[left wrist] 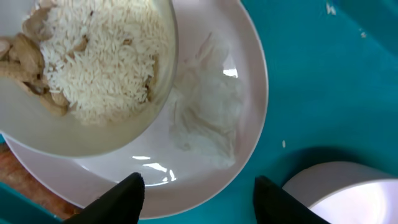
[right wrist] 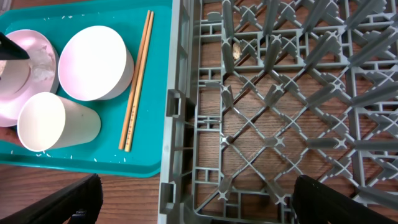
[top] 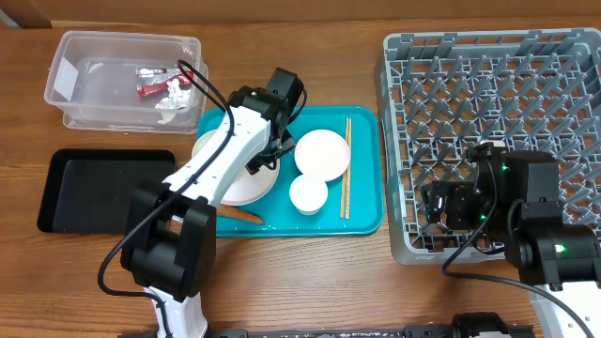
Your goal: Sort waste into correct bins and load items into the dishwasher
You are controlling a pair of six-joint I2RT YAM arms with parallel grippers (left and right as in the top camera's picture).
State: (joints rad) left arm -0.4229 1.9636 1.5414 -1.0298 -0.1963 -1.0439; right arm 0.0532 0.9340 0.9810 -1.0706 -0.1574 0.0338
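My left gripper (top: pixel 266 155) (left wrist: pixel 198 186) is open over the round white plate (top: pixel 235 188) (left wrist: pixel 249 74) on the teal tray. On the plate lie a white bowl of rice scraps (left wrist: pixel 93 62) and a crumpled white tissue (left wrist: pixel 205 112). An orange carrot (top: pixel 239 214) lies by the plate. A white bowl (top: pixel 322 153) (right wrist: pixel 93 62), a small cup (top: pixel 308 192) (right wrist: pixel 56 121) and chopsticks (top: pixel 346 169) (right wrist: pixel 137 81) also sit on the tray. My right gripper (top: pixel 441 205) (right wrist: pixel 199 186) is open and empty over the left front corner of the grey dish rack (top: pixel 488 94) (right wrist: pixel 180 106).
The clear tub (top: pixel 66 94) at the back left holds a red-and-silver wrapper (top: pixel 155 83) and some tissue (top: pixel 174 99). The black tray (top: pixel 94 188) lies left of the teal tray (top: pixel 362 221) (right wrist: pixel 74 158). Another white dish (left wrist: pixel 348 193) is right of my left fingers.
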